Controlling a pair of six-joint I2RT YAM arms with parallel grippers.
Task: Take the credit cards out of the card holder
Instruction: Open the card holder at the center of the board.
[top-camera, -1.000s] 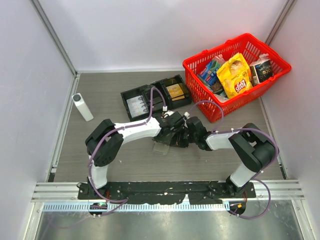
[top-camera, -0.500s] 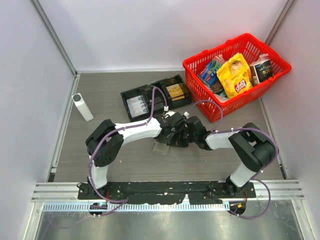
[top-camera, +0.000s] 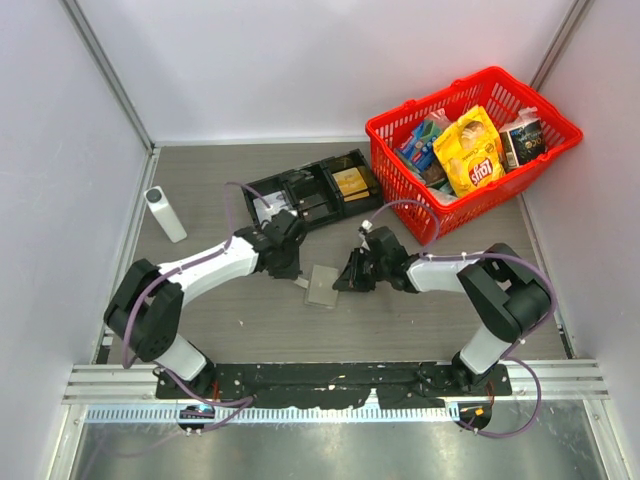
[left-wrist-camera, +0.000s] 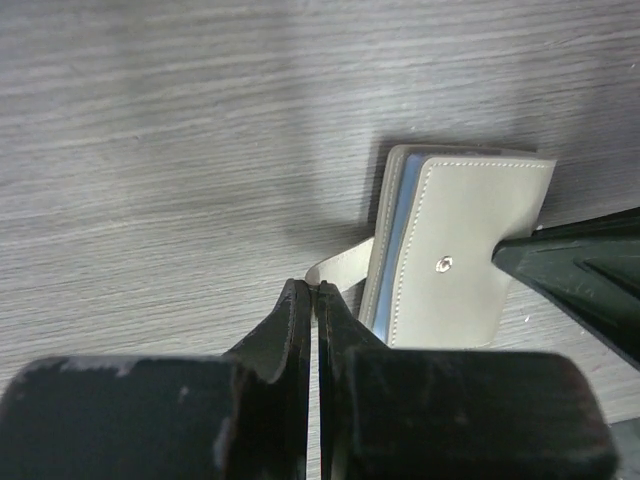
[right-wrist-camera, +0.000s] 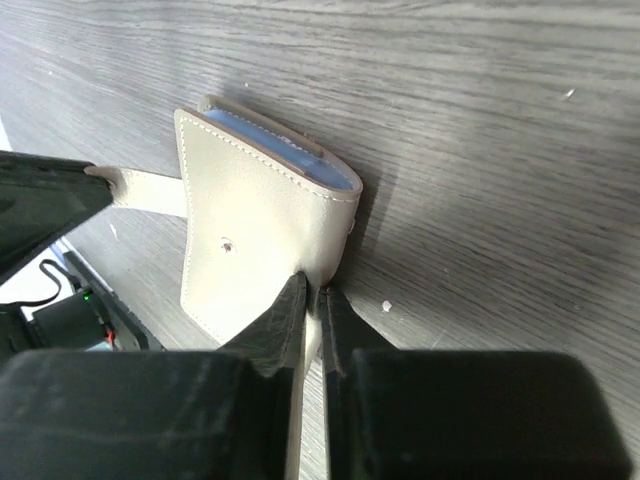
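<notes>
The card holder (top-camera: 322, 285) is a small grey sleeve on the table between both arms. The pale blue edges of the credit cards (left-wrist-camera: 392, 235) show inside its open side, and again in the right wrist view (right-wrist-camera: 285, 152). My left gripper (left-wrist-camera: 315, 292) is shut on the tip of the holder's closing strap (left-wrist-camera: 342, 265), to the holder's left (top-camera: 299, 273). My right gripper (right-wrist-camera: 313, 288) is shut on the holder's opposite edge (right-wrist-camera: 250, 240), on its right (top-camera: 347, 279).
A long black compartmented tray (top-camera: 300, 196) lies behind the holder, with a gold-yellow rectangle (top-camera: 352, 182) in one compartment. A red basket (top-camera: 515, 170) full of snack packs stands at the back right. A white cylinder (top-camera: 165, 213) stands at the left wall.
My left arm has drawn back to the left, off the top of the holder. Its jaws have shut on the strap. The right gripper has kept its hold.
</notes>
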